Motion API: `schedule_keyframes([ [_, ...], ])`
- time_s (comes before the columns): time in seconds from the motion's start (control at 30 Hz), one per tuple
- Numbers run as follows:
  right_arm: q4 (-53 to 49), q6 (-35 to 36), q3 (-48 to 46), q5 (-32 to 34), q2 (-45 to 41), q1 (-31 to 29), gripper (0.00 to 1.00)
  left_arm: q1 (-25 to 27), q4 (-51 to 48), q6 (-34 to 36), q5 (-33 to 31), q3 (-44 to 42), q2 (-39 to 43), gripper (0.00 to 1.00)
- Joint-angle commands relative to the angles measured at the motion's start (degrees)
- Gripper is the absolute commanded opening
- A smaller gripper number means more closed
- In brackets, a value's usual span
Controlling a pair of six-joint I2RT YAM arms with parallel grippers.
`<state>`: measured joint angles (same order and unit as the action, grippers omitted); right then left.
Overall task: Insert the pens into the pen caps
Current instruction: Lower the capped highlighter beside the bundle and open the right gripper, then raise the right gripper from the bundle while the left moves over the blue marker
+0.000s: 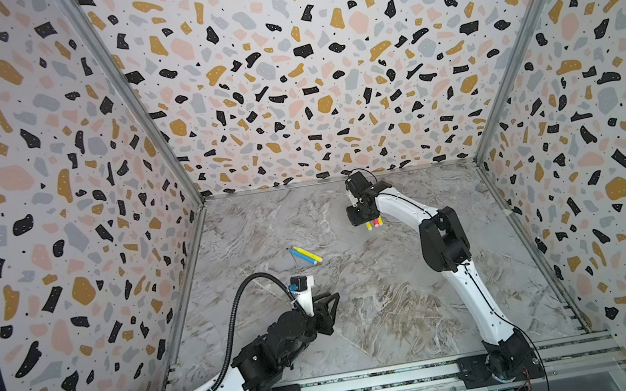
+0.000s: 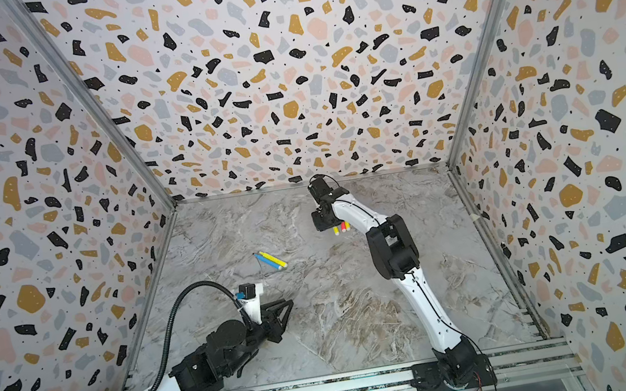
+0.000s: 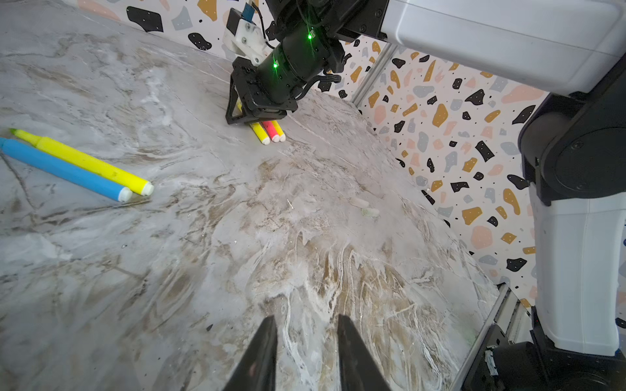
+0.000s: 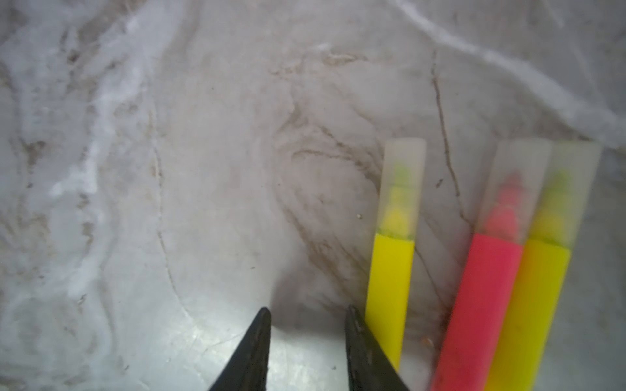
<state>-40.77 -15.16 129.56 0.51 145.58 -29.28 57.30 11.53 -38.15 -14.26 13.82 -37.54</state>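
Lying about: five pens [image 3: 78, 162] (three capped), two caps [image 3: 359, 202].

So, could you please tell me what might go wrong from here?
The right gripper hangs open close beside a capped yellow pen; pulling away could knock it. The blue pen and the uncapped yellow pen lie side by side, so grasping one may drag the other. The two clear caps barely show against the marble table and could be missed.

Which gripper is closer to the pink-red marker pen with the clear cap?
Right. The right gripper is just beside the pink-red clear-capped marker pen, one yellow capped pen lying between them. The left gripper hangs far off, across the marble tabletop.
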Motion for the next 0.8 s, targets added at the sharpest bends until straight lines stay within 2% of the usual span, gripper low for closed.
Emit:
schedule_keyframes([
  [0.0, -3.10, -1.39, 1.75, 2.95, -0.05, 0.81, 0.38, 0.09, 1.20, 0.63, -1.10, 1.01, 0.00, 0.31],
  [0.2, -3.06, -1.84, 0.76, 4.20, -1.24, 1.24, 0.38, 0.09, 1.79, 0.80, -0.83, 1.37, -0.77, 0.31],
  [0.57, -1.41, -1.15, -0.41, 0.90, -5.89, -0.02, 0.39, 0.10, -1.02, 1.33, -2.56, 2.49, 0.02, 0.32],
  [0.67, -0.24, -0.92, -2.10, -0.42, -10.17, -0.50, 0.40, 0.09, -3.57, 0.08, -5.42, 3.38, 0.23, 0.41],
  [0.77, 3.40, -0.83, -7.71, -2.66, -16.96, -1.01, 0.40, -0.27, -6.34, -2.50, -9.01, 4.73, -0.87, 0.51],
])
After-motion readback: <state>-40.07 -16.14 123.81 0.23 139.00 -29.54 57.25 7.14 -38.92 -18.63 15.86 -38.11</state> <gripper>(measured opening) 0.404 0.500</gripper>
